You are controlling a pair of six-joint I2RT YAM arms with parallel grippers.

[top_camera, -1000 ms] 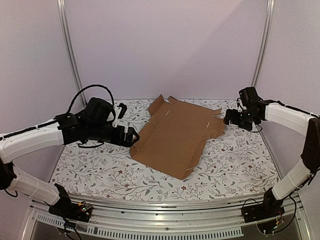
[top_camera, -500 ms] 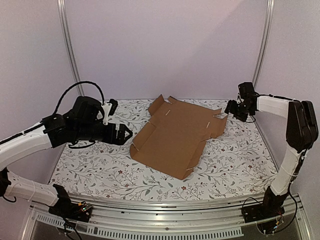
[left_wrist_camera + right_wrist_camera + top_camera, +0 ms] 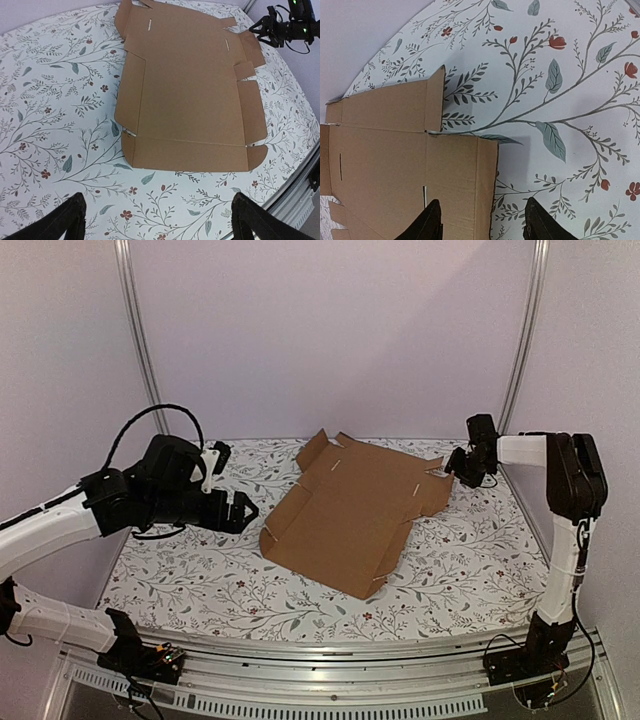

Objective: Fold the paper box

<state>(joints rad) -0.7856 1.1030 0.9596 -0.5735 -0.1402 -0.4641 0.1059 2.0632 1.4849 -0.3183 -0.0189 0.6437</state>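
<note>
Lying flat and unfolded, the paper box (image 3: pixel 350 510) is occupying the middle of the top view, resting on the floral-patterned table (image 3: pixel 200 580) with its flaps spread outward. At the left of that frame, the left gripper (image 3: pixel 245 512) is hovering just beside the sheet's left edge without touching it. Its fingers (image 3: pixel 75 215) are standing wide apart at the bottom corners of the left wrist view. At the upper right, the right gripper (image 3: pixel 452 466) is hanging near the box's far right corner flap, jaws parted and holding nothing. In the right wrist view one finger (image 3: pixel 432 222) is showing over the cardboard edge and the other over bare table.
</note>
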